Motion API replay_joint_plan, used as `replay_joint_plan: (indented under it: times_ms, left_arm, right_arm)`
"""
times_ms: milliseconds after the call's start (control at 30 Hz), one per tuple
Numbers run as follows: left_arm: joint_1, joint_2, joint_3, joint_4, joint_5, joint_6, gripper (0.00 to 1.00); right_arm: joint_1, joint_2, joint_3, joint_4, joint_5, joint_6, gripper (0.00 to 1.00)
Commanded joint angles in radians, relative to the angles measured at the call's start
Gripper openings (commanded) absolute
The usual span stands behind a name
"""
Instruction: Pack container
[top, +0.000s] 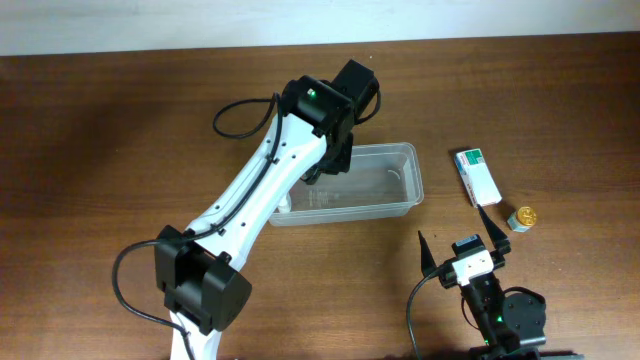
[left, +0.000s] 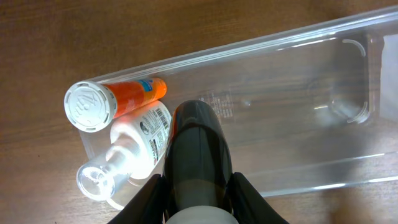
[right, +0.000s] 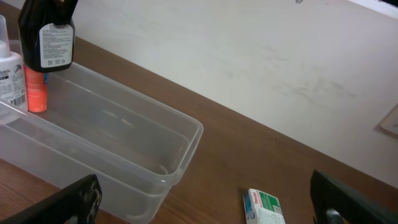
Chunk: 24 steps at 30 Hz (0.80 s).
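Note:
The clear plastic container (top: 400, 185) lies mid-table; it also shows in the left wrist view (left: 298, 81) and the right wrist view (right: 124, 143). At its left end are an orange tube with a white cap (left: 112, 99) and a white bottle with a clear cap (left: 134, 152). My left gripper (left: 198, 199) is shut on a dark bottle (left: 196, 155) and holds it above the container's left part; the bottle also shows in the right wrist view (right: 46, 34). My right gripper (top: 462, 240) is open and empty, near the table's front edge.
A white-and-green carton (top: 477, 176) lies right of the container; it also shows in the right wrist view (right: 264, 208). A small gold-capped jar (top: 522, 217) sits beside the carton. A pale wall runs along the table's far edge.

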Motion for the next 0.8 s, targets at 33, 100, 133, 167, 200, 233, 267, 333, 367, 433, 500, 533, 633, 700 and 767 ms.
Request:
replay_joint_plan:
  times_ms: [33,100,133,167,200,233,267,333,367,433,500,533,633,700,767]
  left_arm:
    - [0.017,0.009,0.004,0.002,0.026,0.063,0.08]
    - [0.026,0.011,0.003,0.003,0.042,0.063,0.08]
    - [0.033,0.013,0.002,0.006,0.054,0.063,0.08]
    - [0.038,0.017,0.000,0.010,0.068,0.063,0.07]
    - [0.042,0.019,-0.002,0.013,0.079,0.063,0.08]
    - [0.045,0.023,-0.008,0.017,0.084,0.063,0.08]
    - [0.047,0.024,-0.018,0.025,0.087,0.063,0.07]
    - [0.050,0.025,-0.050,0.050,0.086,0.063,0.07]
    - [0.050,0.025,-0.063,0.060,0.086,0.063,0.07]
    - [0.050,0.028,-0.096,0.080,0.085,0.063,0.08]
    - [0.050,0.028,-0.131,0.103,0.086,0.062,0.07]
    - [0.051,0.028,-0.148,0.115,0.086,0.062,0.07]
    - [0.054,0.028,-0.192,0.153,0.086,0.062,0.07]
    - [0.056,0.028,-0.218,0.175,0.086,0.062,0.07]
    - [0.060,0.029,-0.239,0.192,0.086,0.062,0.07]
  right_arm:
    - [-0.008,-0.006,-0.005,-0.007,0.006,0.009,0.98]
    - [-0.008,-0.006,-0.005,-0.007,0.006,0.009,0.98]
    - [-0.008,-0.006,-0.005,-0.007,0.006,0.009,0.98]
    - [-0.008,-0.006,-0.005,-0.007,0.006,0.009,0.98]
    - [-0.008,-0.006,-0.005,-0.007,0.006,0.009,0.98]
    - [-0.008,-0.006,-0.005,-0.007,0.006,0.009,0.98]
    - [-0.008,-0.006,-0.005,-0.007,0.006,0.009,0.98]
    - [-0.008,-0.006,-0.005,-0.007,0.006,0.009,0.98]
    - [-0.008,-0.006,-0.005,-0.007,0.006,0.009,0.98]
    - [-0.008,-0.006,-0.005,-0.007,0.006,0.009,0.98]
    - [-0.008,-0.006,-0.005,-0.007,0.006,0.009,0.98]
    - [-0.008,-0.006,-0.005,-0.007,0.006,0.009,0.98]
    - [-0.008,-0.006,-0.005,-0.007,0.006,0.009,0.98]
    - [-0.008,-0.006,-0.005,-0.007,0.006,0.009,0.98]
    - [-0.008,-0.006,-0.005,-0.007,0.006,0.009,0.98]
